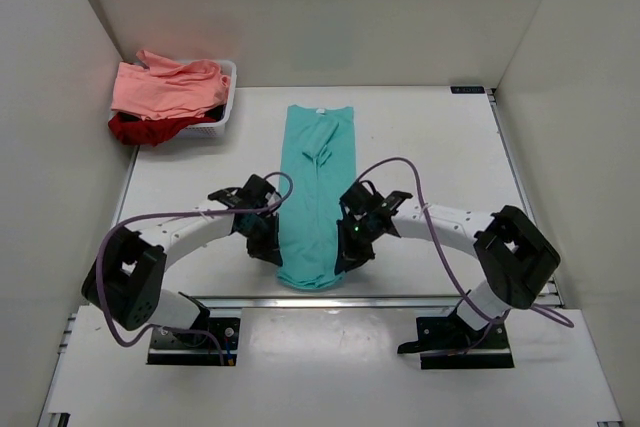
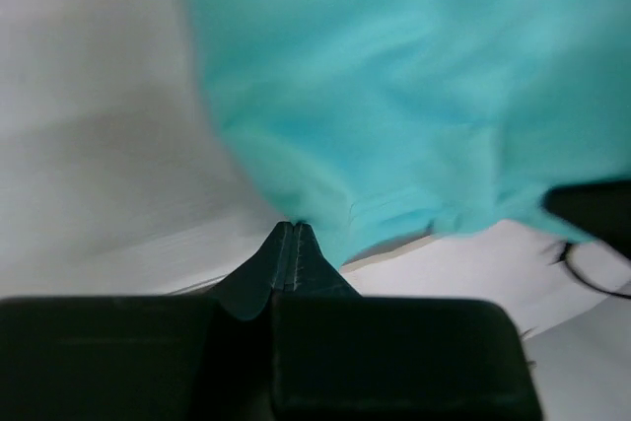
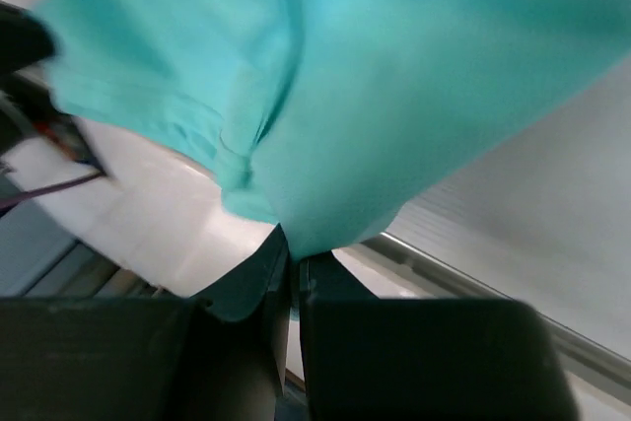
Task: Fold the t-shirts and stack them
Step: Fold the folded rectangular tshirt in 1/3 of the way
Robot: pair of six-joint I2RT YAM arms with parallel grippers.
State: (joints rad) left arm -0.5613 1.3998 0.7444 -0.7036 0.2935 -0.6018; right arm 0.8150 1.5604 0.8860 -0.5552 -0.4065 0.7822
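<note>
A long shirt (image 1: pixel 315 197) lies mid-table (image 1: pixel 430 147), the left gripper (image 1: pixel 274 251) at its near left edge and the right gripper (image 1: pixel 343 257) at its near right. The basket (image 1: pixel 228 97), far left, holds a second shirt (image 1: pixel 165 87) lying on a third shirt (image 1: pixel 135 130).

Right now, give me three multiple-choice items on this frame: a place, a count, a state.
1. Where on the table does the teal shirt lie? A far left corner B the middle C right edge
2. How many shirts are in the basket? A none B one C two
3. The left end effector and right end effector are: A shut on the teal shirt B open C shut on the basket
1B, it runs along the middle; 2C, pink shirt over red shirt; 3A, both pinch its near corners.
</note>
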